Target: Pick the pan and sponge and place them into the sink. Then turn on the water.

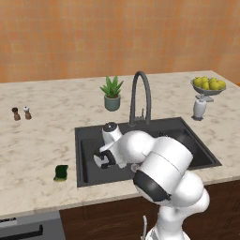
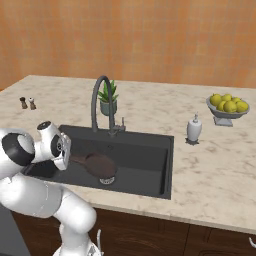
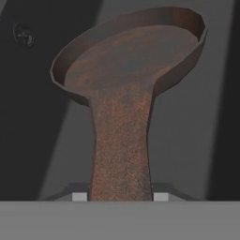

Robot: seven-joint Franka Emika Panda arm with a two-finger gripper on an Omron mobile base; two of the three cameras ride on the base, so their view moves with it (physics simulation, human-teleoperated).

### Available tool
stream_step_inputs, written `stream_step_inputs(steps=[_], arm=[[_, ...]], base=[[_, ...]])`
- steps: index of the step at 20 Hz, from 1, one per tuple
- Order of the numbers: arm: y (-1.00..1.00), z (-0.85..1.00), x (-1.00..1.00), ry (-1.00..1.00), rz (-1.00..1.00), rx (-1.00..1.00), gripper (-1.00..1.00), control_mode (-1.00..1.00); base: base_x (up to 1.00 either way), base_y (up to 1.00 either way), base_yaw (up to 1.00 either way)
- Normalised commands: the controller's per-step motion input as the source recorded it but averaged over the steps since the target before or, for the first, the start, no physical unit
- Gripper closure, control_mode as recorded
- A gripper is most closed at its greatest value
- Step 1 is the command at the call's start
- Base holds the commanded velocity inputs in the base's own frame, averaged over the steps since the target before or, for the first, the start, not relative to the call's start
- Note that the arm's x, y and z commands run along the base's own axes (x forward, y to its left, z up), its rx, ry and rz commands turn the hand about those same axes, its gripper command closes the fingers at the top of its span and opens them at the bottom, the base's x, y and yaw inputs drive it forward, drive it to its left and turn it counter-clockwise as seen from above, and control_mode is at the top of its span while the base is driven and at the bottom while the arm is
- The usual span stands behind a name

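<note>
The dark brown pan (image 2: 100,165) hangs low inside the black sink (image 2: 145,155), just above the round drain. My gripper (image 2: 69,159) is shut on its handle, and in the hand view the handle (image 3: 121,154) runs up from between my fingertips to the round bowl (image 3: 131,61). From the left base my gripper (image 1: 105,159) reaches down into the sink (image 1: 187,140), with my arm covering the pan. The yellow and green sponge (image 1: 61,172) lies on the counter left of the sink. No water runs from the arched faucet (image 1: 140,96).
A potted plant (image 1: 112,93) stands behind the faucet. Two small shakers (image 1: 21,113) sit far left. A white soap dispenser (image 2: 194,129) and a bowl of lemons (image 2: 229,107) stand right of the sink. The counter's front edge is close below.
</note>
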Motion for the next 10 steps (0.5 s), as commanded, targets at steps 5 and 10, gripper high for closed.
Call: stream_step_inputs(steps=[5, 10], arm=[[-0.09, -0.32, 0.14, 0.0, 0.0, 0.0, 1.0, -1.0], [-0.04, -0.35, 0.09, 0.02, 0.0, 0.0, 1.0, -1.0]], base=[[0.0, 0.0, 0.0], [0.0, 0.0, 0.0]])
